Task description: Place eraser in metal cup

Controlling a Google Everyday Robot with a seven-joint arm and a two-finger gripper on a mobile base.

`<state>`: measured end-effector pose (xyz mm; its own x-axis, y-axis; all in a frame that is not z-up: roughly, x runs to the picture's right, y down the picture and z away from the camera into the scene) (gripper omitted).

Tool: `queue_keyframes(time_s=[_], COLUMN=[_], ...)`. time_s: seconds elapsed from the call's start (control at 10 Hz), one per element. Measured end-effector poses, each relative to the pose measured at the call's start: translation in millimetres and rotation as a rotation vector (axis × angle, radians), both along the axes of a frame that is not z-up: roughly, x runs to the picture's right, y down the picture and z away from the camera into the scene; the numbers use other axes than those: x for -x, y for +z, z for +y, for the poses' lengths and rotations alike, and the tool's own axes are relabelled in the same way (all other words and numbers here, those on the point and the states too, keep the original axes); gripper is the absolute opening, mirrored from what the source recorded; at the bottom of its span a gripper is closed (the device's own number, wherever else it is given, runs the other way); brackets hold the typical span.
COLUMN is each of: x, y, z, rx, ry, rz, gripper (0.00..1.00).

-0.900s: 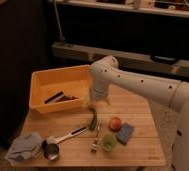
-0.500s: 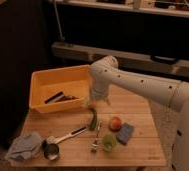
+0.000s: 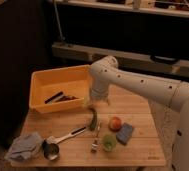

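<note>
1. I see a grey-blue cloth (image 3: 24, 146) crumpled at the front-left corner of the desk (image 3: 135, 115).
2. The metal cup (image 3: 50, 150) stands beside it at the front edge.
3. The eraser (image 3: 56, 97) lies inside the yellow bin (image 3: 38, 80) at the back-left corner.
4. My claw (image 3: 100, 102) hangs just beside the bin's right wall, spread wide and holding nothing.
5. A green cup (image 3: 109, 142) and a blue sponge (image 3: 124, 133) sit towards the front-right.

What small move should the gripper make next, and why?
Probably shift the gripper sideways over the yellow bin, toward the eraser. The eraser lies inside the bin, not held, and the open gripper hangs just outside the bin's wall. The metal cup stands on the table.
</note>
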<state>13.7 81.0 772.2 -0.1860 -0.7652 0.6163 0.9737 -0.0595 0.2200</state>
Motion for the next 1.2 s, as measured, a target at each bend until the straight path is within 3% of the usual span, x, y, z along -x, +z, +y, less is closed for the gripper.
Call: queue_keyframes(time_s=[0.8, 1.1, 1.2], x=[1, 25, 40], y=[0.3, -5.7, -16.2], z=[-7, -63, -95], rx=[-0.009, -0.039, -0.053], ry=[0.010, 0.035, 0.034], rz=[-0.013, -0.049, -0.055], gripper=[0.80, 0.80, 0.80])
